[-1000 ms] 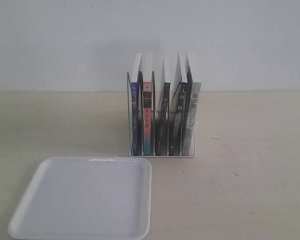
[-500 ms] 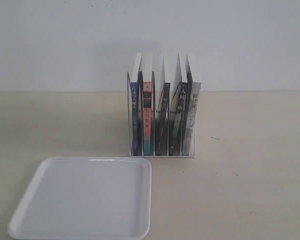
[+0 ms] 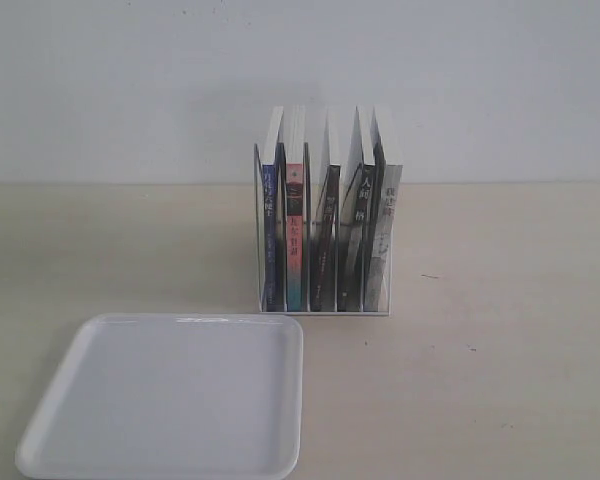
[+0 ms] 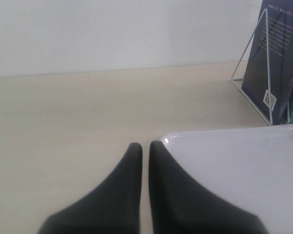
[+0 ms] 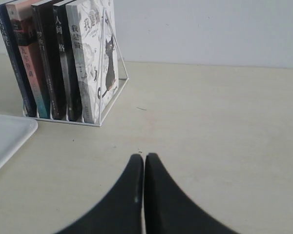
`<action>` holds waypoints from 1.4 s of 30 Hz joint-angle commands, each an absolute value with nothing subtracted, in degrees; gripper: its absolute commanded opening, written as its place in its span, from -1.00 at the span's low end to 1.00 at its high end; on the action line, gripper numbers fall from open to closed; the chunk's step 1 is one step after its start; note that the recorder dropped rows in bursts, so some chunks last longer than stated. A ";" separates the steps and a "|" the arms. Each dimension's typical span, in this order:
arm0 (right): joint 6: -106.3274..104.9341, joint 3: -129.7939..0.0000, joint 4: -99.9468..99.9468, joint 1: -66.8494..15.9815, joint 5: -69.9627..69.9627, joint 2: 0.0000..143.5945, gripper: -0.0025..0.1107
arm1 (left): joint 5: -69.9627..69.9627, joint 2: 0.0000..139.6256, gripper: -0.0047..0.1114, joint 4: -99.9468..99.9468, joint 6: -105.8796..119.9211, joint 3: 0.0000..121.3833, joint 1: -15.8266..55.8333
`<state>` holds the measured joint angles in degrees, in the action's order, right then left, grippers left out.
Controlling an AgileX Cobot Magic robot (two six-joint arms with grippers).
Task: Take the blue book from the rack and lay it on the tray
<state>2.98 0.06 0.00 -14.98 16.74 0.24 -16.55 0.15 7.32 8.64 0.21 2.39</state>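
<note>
The blue book (image 3: 270, 235) stands upright in the leftmost slot of the white wire rack (image 3: 323, 311), its dark cover also showing in the left wrist view (image 4: 276, 68) and its spine in the right wrist view (image 5: 13, 63). The white tray (image 3: 170, 395) lies in front of the rack, to the left. Neither arm shows in the exterior view. My left gripper (image 4: 141, 146) is shut and empty, low over the table beside the tray's corner (image 4: 224, 161). My right gripper (image 5: 143, 157) is shut and empty over bare table, well short of the rack (image 5: 110, 105).
Four other books fill the rack: one with a pink-and-teal spine (image 3: 294, 235), two dark ones (image 3: 325, 235), and a grey-white marbled one (image 3: 385, 235) at the right end. A white wall stands behind the light wooden table (image 3: 510, 350).
</note>
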 commanded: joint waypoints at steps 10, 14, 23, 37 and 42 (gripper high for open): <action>4.47 -1.51 0.99 -14.82 -27.93 0.00 -0.96 | -16.72 0.00 -0.85 7.02 8.70 0.00 2.26; 3.71 -11.43 1.10 -14.82 -23.52 3.59 -0.96 | -16.72 0.00 -0.85 7.02 8.70 0.00 2.26; 4.42 -41.65 1.10 -14.82 8.97 34.70 -0.96 | -16.72 0.00 -0.85 7.02 8.70 0.00 2.26; 4.61 -61.34 5.80 -14.82 44.36 69.49 -0.96 | -16.72 0.00 -0.85 7.02 8.70 0.00 2.26; 2.19 -62.71 5.56 -14.82 41.92 72.15 -0.96 | -16.72 0.00 -0.85 7.02 8.70 0.00 2.26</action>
